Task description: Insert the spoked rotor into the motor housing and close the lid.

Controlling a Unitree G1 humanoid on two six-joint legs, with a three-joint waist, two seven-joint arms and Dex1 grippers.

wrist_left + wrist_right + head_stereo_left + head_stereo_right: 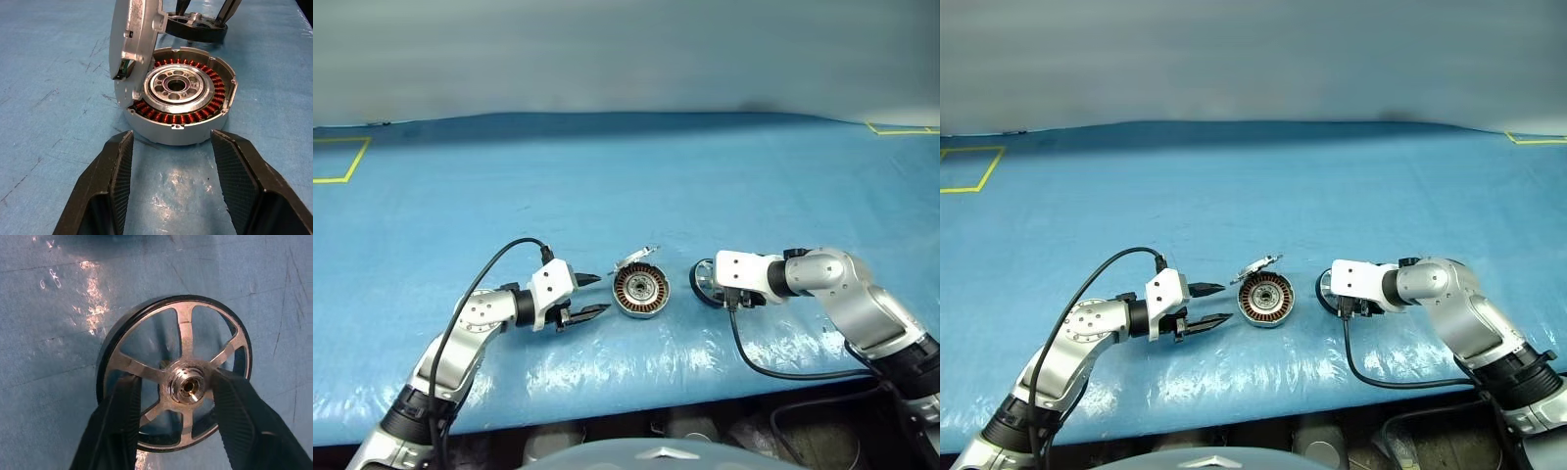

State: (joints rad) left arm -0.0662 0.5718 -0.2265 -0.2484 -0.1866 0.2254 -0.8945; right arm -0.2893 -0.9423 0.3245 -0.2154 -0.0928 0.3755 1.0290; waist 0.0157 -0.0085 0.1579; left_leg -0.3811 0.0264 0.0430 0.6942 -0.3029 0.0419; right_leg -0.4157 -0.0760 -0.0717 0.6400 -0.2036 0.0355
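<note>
Tabletop (607, 176) is wearing a wrinkled, glossy blue sheet, scuffed and throwing glare patches, with yellow tape marks sitting at the far corners. Left gripper (590, 296) is hovering just beside the motor housing (639, 291), fingers standing well apart with nothing between them, aimed at the case, likely parking there to steady it or to flip the cover later. Right gripper (171, 396) is reaching down over the spoked rotor (178, 372), which is lying flat on the sheet just to the right of the housing; its fingers (117, 426) are dropping into the gaps either side of the central hub, apparently lining up a pinch on it, though whether they're already biting I can't tell. Housing is showing as a shallow round silver-grey casting with copper-red windings ringing a machined bearing hub. Lid (134, 44) is standing up open on the housing's edge, a cast grey disc, leaving the cavity clear for the drop-in. Rotor is reading as bright polished metal, thin spokes, open windows, dark outer band around the rim.
</note>
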